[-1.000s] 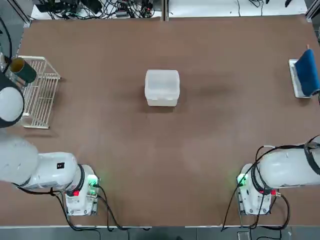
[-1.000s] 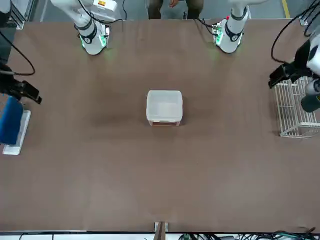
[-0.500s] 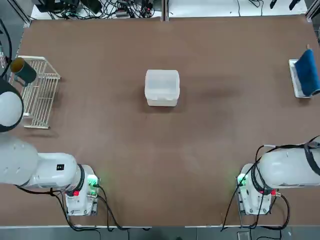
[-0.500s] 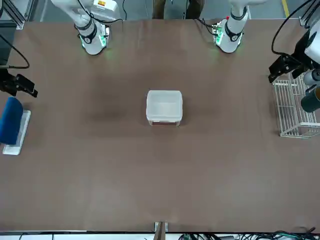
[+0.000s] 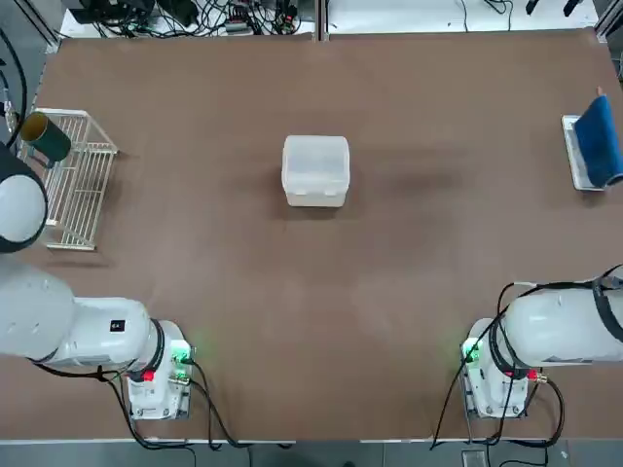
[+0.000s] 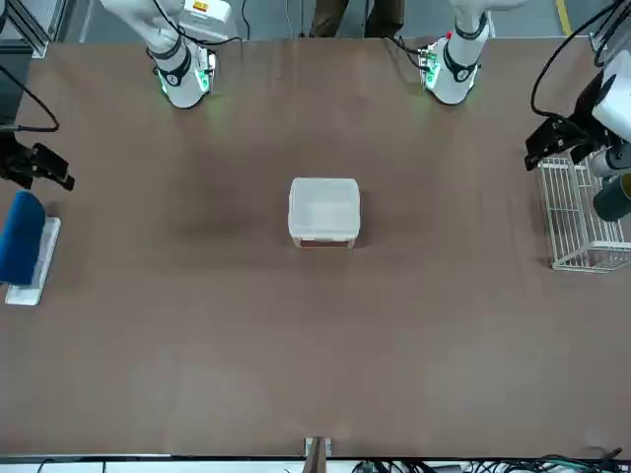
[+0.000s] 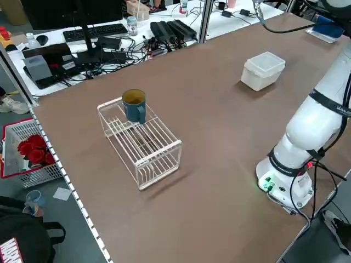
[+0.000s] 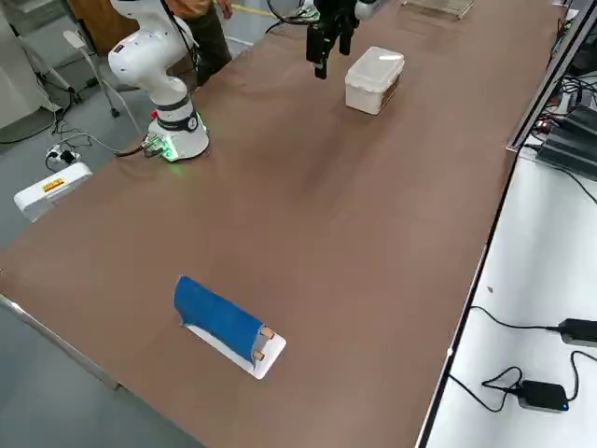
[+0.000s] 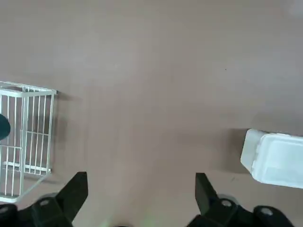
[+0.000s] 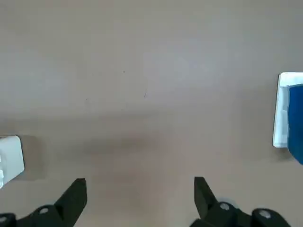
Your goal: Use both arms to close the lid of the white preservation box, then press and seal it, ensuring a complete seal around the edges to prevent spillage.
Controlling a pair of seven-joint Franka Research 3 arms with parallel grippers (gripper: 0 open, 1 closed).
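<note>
Brown table (image 5: 321, 292), our white box (image 5: 315, 171) mid-table, lid (image 7: 265, 64) on top, seal unconfirmed. Left gripper (image 9: 141, 185) near the rack (image 5: 82, 185), right gripper (image 10: 140, 187) near the blue-topped tray (image 5: 583, 156); both spread, empty. Pressing remains.

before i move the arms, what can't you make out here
- Whether the latch flaps are fastened: too small in the top and front views.
- Far end of the white box: cut off by the left wrist view's edge.
- Inside of the green mug: too small in the top view.
</note>
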